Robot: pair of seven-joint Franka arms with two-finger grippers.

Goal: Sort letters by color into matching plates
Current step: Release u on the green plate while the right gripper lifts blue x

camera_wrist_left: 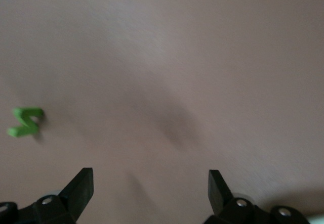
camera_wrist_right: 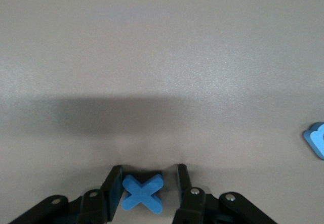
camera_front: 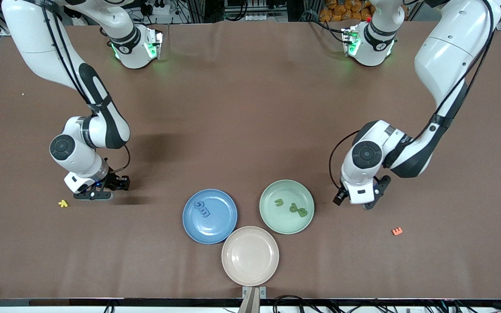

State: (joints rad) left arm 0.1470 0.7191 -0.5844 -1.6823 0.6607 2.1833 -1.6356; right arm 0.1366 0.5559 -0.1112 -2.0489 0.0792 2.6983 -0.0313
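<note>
In the front view, your right gripper (camera_front: 98,194) sits low at the table beside a yellow letter (camera_front: 63,203); the left gripper (camera_front: 360,201) hangs near the green plate (camera_front: 272,217), which holds three green letters; the blue plate (camera_front: 189,224) holds two. An orange letter (camera_front: 397,231) lies loose. In the left wrist view, the fingers (camera_wrist_left: 81,186) are spread, with a green letter (camera_wrist_left: 24,121) off-centre: recentre over it. In the right wrist view, the fingers (camera_wrist_right: 112,186) are closing around a blue X (camera_wrist_right: 143,192): lift and carry it to the blue plate. No readable labels.

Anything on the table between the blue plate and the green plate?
Nothing. In the front view the blue plate and the green plate sit side by side with only a narrow strip of bare brown table between them.
</note>
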